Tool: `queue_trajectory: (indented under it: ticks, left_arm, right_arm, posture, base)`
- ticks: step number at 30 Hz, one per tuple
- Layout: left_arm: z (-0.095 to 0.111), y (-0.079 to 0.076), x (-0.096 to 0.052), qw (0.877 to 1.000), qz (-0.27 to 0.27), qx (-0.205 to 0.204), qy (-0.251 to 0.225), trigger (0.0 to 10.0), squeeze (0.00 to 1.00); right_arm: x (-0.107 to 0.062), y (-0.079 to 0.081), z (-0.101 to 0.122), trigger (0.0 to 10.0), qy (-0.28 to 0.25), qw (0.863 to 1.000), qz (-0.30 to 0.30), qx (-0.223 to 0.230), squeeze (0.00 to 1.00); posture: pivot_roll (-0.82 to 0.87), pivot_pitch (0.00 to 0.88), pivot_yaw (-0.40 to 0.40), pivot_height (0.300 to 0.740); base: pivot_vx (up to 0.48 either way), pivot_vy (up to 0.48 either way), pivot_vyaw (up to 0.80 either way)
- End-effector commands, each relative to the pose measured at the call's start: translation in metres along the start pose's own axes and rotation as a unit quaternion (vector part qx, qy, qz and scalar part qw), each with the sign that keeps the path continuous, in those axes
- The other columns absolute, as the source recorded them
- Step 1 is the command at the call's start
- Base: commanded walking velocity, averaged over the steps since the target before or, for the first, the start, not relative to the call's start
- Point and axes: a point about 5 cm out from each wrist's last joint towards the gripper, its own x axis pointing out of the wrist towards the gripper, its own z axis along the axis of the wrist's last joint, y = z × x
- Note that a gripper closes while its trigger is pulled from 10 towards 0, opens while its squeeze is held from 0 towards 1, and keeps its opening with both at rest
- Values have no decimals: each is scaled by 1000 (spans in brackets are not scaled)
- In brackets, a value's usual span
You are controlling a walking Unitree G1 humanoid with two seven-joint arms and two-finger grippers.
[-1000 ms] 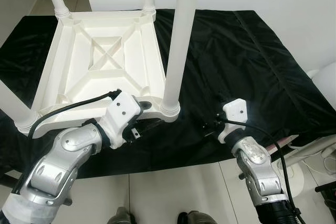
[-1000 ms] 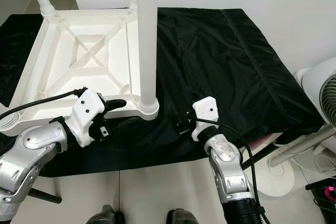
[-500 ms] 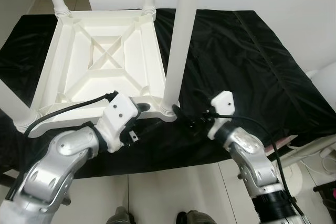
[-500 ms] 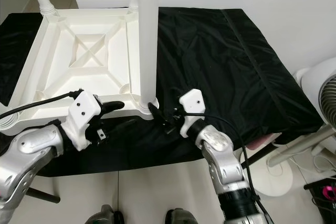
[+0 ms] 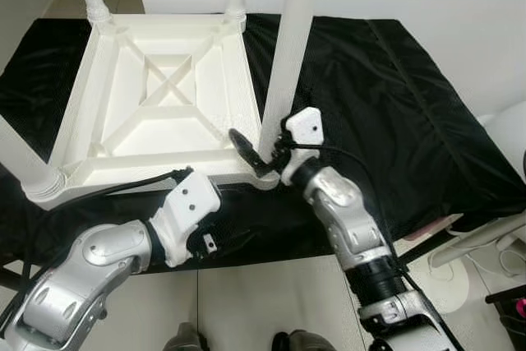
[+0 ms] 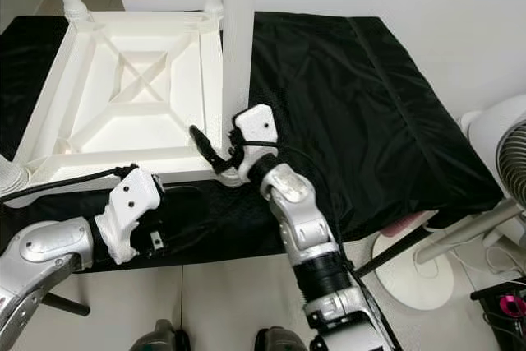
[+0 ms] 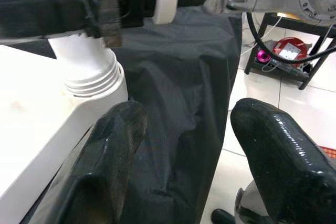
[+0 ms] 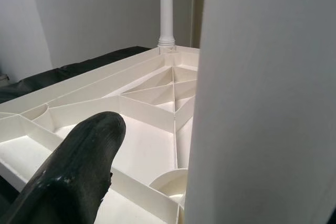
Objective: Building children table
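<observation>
Both your arms are up front, right one reaching across.
Your right tool is spread wide, one finger thrust forward; your left tool sits lower, elbow bent, fingers parted.

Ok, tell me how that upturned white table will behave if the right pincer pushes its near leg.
The table looks like hollow ribbed plastic, so probably light and stiff. On the black cloth it may slide rather than tip. Pushed by the right pincer, the tall leg could wobble in its socket.
</observation>
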Motion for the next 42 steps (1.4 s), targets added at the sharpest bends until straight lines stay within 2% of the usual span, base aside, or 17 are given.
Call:
queue_trajectory:
  ticks: [1, 14, 15, 16, 17, 18, 19, 26, 27, 30, 32, 33, 34, 35, 38, 39, 42]
  left_arm:
    - [3, -5, 2, 1000, -23, 3, -1, 10000, 0]
    - [3, -11, 5, 1000, -24, -1, -3, 10000, 0]
    - [3, -11, 5, 1000, -24, -1, -3, 10000, 0]
    - [3, -11, 5, 1000, -24, -1, -3, 10000, 0]
    - [3, -12, 5, 1000, -27, 0, -4, 10000, 0]
    - [3, -12, 5, 1000, -28, 0, -4, 10000, 0]
    - [4, -12, 6, 1000, -29, 0, -5, 10000, 0]
    - [4, -13, 6, 999, -32, 1, -5, 10000, 0]
    - [4, -14, 6, 999, -33, 1, -5, 10000, 0]
    - [4, -14, 6, 999, -34, 0, -4, 10000, 0]
    - [4, -14, 7, 999, -34, 0, -4, 10000, 0]
    - [4, -14, 7, 999, -34, 0, -4, 10000, 0]
    - [4, -14, 7, 999, -34, 0, -4, 10000, 0]
    - [4, -13, 7, 999, -34, 0, -5, 10000, 0]
    - [4, -13, 7, 999, -34, 1, -6, 10000, 0]
    - [5, -13, 8, 999, -33, 0, -7, 10000, 0]
    - [5, -13, 9, 999, -33, 1, -8, 10000, 0]
  right_arm:
    - [5, 2, 2, 10000, -7, 1000, -8, -6, 0]
    - [13, 0, 24, 10000, -38, 989, -128, -63, 0]
    - [13, 0, 25, 4078, -37, 989, -130, -63, 0]
    - [13, 0, 25, 4078, -37, 989, -130, -63, 0]
    - [12, 0, 25, 0, -34, 989, -133, -57, 0]
    - [12, 0, 25, 0, -33, 989, -134, -55, 0]
    - [12, -1, 26, 10000, -34, 988, -139, -55, 0]
    - [13, -1, 32, 10000, -40, 986, -154, -48, 0]
    - [13, 0, 31, 2784, -39, 986, -154, -41, 0]
    - [13, 1, 30, 2078, -33, 987, -155, -29, 0]
    - [13, 1, 29, 3137, -31, 987, -158, -27, 0]
    - [14, 0, 28, 6314, -28, 986, -162, -24, 0]
    - [14, 0, 28, 6314, -28, 986, -162, -24, 0]
    - [14, 1, 27, 0, -26, 986, -162, -15, 0]
    - [14, 0, 27, 784, -25, 986, -167, -11, 0]
    - [14, 0, 27, 10000, -23, 986, -168, -6, 0]
    - [14, 0, 27, 10000, -20, 985, -169, 0, 0]
  posture:
    - [-23, 59, -38, 740]
    - [-25, 55, -39, 740]
    - [-25, 55, -39, 740]
    - [-25, 55, -39, 740]
    - [-27, 53, -38, 740]
    - [-27, 53, -38, 740]
    - [-28, 51, -39, 740]
    - [-28, 50, -37, 740]
    - [-28, 49, -37, 740]
    - [-28, 47, -38, 740]
    - [-28, 47, -38, 740]
    - [-28, 47, -38, 740]
    - [-28, 47, -38, 740]
    - [-28, 46, -40, 740]
    - [-28, 45, -40, 740]
    - [-29, 46, -41, 740]
    - [-29, 46, -41, 740]
  base:
    - [0, 0, 0]
    - [0, 0, 0]
    - [0, 0, 0]
    - [0, 0, 0]
    - [0, 0, 0]
    - [0, 0, 0]
    - [0, 0, 0]
    - [0, 0, 0]
    - [0, 0, 0]
    - [0, 0, 0]
    - [0, 0, 0]
    - [0, 0, 0]
    - [0, 0, 0]
    - [0, 0, 0]
    - [0, 0, 0]
    - [0, 0, 0]
    - [0, 0, 0]
